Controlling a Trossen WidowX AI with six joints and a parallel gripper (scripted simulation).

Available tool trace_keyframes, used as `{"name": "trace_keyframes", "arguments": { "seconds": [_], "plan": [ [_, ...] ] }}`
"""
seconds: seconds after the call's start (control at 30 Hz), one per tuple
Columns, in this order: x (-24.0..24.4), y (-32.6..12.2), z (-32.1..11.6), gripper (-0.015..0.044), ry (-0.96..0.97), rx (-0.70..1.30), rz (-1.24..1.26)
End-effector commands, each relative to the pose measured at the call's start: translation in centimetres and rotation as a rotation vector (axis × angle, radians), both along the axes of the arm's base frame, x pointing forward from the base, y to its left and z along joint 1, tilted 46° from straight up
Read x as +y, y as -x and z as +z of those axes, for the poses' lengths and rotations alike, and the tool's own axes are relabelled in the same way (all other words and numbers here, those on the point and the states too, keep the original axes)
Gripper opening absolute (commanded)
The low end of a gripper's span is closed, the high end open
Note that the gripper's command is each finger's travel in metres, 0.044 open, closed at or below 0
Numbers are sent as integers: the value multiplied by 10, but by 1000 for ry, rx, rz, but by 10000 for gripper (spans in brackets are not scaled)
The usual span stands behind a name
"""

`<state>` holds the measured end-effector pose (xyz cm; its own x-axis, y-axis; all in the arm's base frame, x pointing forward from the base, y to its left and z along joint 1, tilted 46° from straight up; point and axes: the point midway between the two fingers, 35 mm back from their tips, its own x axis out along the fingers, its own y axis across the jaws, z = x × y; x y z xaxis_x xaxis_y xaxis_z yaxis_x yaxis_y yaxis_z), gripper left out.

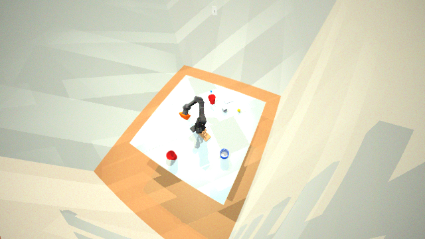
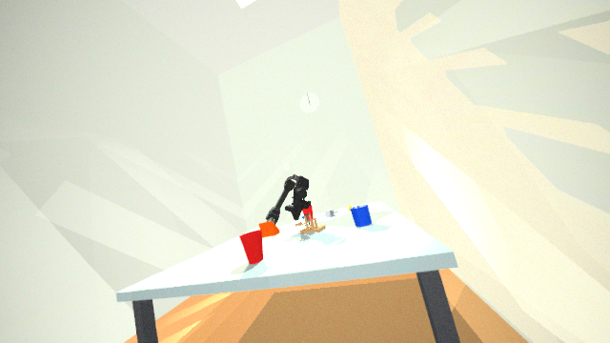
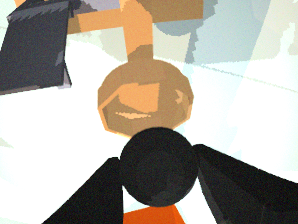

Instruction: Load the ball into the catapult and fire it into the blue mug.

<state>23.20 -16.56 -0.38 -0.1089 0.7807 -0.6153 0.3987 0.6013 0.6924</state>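
The black tool (image 1: 193,128) (image 2: 296,212) (image 3: 159,167), partly closed, grips a black ball (image 3: 159,166) just beside the catapult's cup (image 3: 145,100), mid-tabletop (image 1: 156,133) (image 2: 191,267). Loading calls for centring the ball over the hollow before a gentle release. The cup appears unfilled; the blue mug (image 1: 224,154) (image 2: 361,215) stands upright toward the tabletop's long edge.

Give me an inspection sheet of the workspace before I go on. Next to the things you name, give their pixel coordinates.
Surface: white table (image 1: 192,159) (image 2: 305,264), shadows across it.
Catapult (image 1: 206,137) (image 2: 312,231) (image 3: 137,30): on the table; no ball in its cup (image 3: 137,97).
Ball (image 3: 159,167): black, held at the cup's near rim.
Mug (image 1: 224,158) (image 2: 361,216): blue, upright, apart from the catapult.
Clutter: two red cups (image 1: 212,99) (image 1: 171,155) (image 2: 252,248), orange block (image 1: 184,115) (image 2: 269,229), small yellow item (image 1: 238,110), small grey item (image 1: 224,109).
Gripper (image 3: 159,165): shut on the ball.
Cables: nothing seen.
Surroundings: wooden floor (image 1: 129,172), pale walls, round clock (image 2: 310,102).
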Motion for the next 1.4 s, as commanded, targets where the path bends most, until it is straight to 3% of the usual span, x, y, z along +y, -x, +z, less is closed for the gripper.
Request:
{"name": "trace_keyframes", "arguments": {
  "seconds": [0.0,0.57,0.9,1.13,1.27,1.37],
  "plan": [
    [2,-1,-3,0,-4,10,-9],
    [10,-3,-10,0,-1,8,0],
    [8,-3,-8,263,3,6,-2],
    [-40,13,44,440,166,-70,-90],
    [-60,27,73,440,255,-99,-138],
    [-56,16,58,440,228,-101,-139]
  ]
}}
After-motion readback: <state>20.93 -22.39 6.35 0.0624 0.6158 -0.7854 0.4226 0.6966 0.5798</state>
